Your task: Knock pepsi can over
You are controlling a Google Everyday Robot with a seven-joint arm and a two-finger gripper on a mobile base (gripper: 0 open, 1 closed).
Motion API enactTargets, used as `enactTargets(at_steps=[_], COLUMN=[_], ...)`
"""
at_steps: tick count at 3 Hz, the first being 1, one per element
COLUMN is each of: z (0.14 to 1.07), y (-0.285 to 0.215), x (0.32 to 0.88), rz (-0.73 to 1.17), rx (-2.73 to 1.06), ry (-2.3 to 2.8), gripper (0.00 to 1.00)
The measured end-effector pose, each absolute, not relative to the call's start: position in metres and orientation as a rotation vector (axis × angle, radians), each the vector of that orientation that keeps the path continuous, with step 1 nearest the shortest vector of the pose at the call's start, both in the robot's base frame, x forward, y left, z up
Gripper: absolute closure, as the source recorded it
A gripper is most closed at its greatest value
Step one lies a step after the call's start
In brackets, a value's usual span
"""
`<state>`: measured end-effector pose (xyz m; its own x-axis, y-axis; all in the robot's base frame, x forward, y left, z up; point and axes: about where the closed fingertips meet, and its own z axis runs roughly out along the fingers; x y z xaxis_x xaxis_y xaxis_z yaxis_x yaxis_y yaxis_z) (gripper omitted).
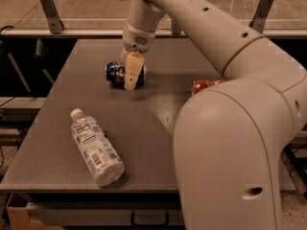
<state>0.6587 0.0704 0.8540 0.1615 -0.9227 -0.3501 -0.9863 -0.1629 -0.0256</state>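
The pepsi can (115, 74), dark blue with white and red markings, lies on its side on the dark grey table (72, 104) towards the back middle. My gripper (132, 75) hangs down from the big white arm and sits right in front of the can's right half, covering that end. Whether it touches the can cannot be told.
A clear plastic water bottle (96, 148) lies on its side at the front left. A red soda can (203, 85) lies at the right, partly hidden behind my arm (230, 143). A metal rail (57, 31) runs behind the table's far edge.
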Motion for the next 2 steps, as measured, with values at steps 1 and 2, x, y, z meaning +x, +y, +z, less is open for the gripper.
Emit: enactTargets(at_steps=[1,2], z=[0.8569,0.8636], y=[0.0691,0.0649], x=[0.6597,0.6625], rz=[0.364,0.351], rx=[-2.183,-2.155], ry=[1.846,1.843], gripper=[0.0,0.0])
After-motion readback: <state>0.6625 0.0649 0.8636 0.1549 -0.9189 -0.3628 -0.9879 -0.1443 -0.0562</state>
